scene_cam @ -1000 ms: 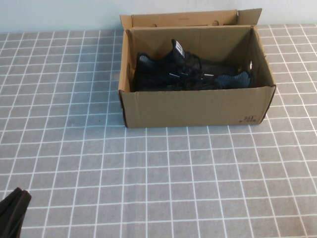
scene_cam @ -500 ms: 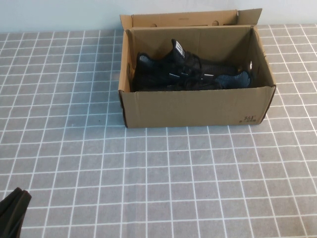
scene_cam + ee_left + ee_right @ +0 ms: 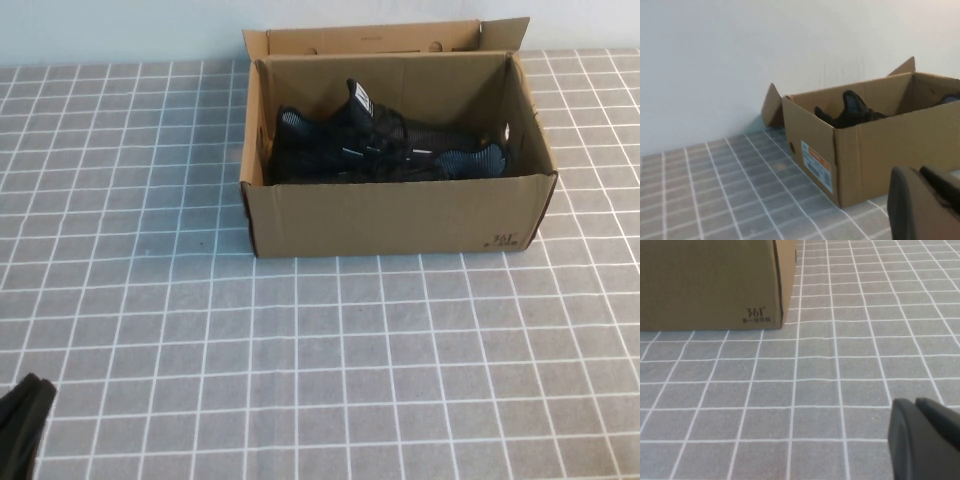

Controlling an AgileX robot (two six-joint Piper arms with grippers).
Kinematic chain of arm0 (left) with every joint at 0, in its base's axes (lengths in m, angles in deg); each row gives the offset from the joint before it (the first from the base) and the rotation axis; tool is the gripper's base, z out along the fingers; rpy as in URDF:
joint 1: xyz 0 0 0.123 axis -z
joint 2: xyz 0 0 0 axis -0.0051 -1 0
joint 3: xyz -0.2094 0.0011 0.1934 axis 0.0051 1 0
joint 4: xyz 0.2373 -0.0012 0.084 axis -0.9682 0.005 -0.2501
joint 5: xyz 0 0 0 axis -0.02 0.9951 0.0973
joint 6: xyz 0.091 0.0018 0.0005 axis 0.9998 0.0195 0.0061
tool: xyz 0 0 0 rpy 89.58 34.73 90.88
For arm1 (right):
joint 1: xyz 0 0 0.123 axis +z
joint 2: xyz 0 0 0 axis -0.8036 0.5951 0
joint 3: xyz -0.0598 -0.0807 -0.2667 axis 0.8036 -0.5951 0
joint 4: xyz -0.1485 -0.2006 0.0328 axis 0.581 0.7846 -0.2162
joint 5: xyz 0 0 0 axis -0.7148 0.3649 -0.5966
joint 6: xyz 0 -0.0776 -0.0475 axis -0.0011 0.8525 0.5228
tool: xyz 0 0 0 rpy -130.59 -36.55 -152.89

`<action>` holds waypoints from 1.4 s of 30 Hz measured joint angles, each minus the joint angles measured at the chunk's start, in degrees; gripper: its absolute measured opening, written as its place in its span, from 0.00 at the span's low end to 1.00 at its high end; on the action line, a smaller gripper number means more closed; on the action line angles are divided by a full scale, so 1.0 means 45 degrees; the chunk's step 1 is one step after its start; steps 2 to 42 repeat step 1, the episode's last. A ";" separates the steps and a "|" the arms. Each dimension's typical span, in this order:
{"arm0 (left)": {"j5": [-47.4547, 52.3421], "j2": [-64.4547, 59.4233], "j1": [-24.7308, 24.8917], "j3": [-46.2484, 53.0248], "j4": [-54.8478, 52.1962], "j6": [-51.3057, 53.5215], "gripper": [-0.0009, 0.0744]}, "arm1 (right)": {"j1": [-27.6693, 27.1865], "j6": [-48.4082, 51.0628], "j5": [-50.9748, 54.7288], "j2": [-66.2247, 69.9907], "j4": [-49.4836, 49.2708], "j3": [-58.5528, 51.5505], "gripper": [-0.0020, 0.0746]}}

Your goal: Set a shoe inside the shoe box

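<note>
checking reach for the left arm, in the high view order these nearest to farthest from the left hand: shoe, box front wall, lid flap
From the left hand, low at the table's near left corner:
1. Shoe box front wall, nearest.
2. Shoe, inside the box.
3. Lid flap, at the back, farthest.

Even, soft, bright light; the shoe box (image 3: 400,215) interior is shadowed; the left gripper (image 3: 925,205) looks blurred up close.

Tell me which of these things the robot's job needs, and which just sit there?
Job:
- shoe, already inside
- shoe box
- left tool, low by the near left edge
- right tool, well away from the box

Just there:
- checked tablecloth
</note>
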 joint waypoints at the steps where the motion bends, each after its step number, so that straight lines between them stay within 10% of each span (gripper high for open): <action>1: -0.0132 0.0000 -0.0128 0.0000 -0.0359 -0.0210 0.01 | 0.0000 0.0000 0.0000 0.0000 0.0000 0.0000 0.01; 42: -0.0132 0.0000 -0.0128 0.0000 -0.0359 -0.0210 0.01 | 0.0000 0.0000 0.0000 0.0000 0.0000 0.0000 0.01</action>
